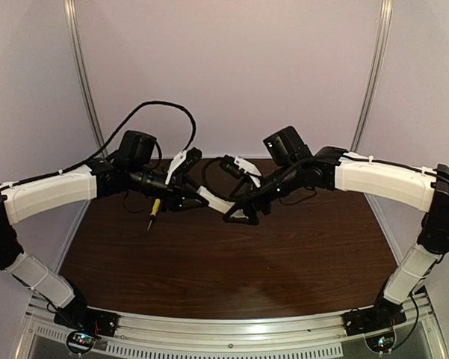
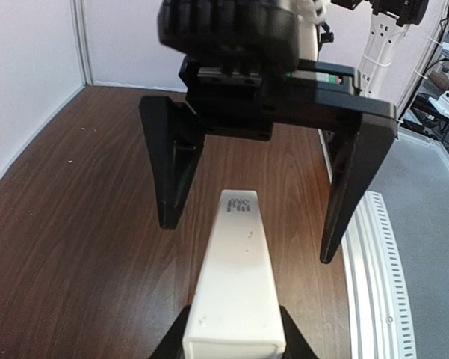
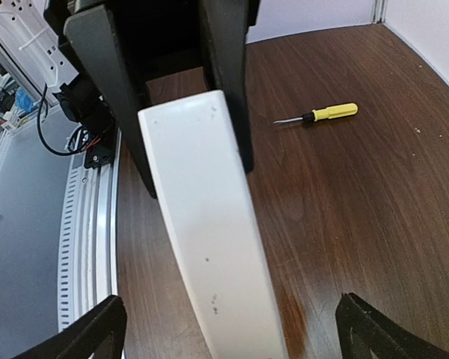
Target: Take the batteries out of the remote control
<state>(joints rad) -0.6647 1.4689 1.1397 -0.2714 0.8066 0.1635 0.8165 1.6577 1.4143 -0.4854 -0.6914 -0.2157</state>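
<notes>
The remote control [image 2: 236, 292] is held mid-air above the counter [image 1: 209, 262] by the left gripper [image 3: 181, 123], the right gripper [image 2: 254, 224] spread wide around its far end, no batteries seen out, so unloading is judged barely begun.

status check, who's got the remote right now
Left gripper shut on remote control. Right gripper open, jaws straddling its far end. Batteries not visible. Screwdriver on table, clear.
</notes>
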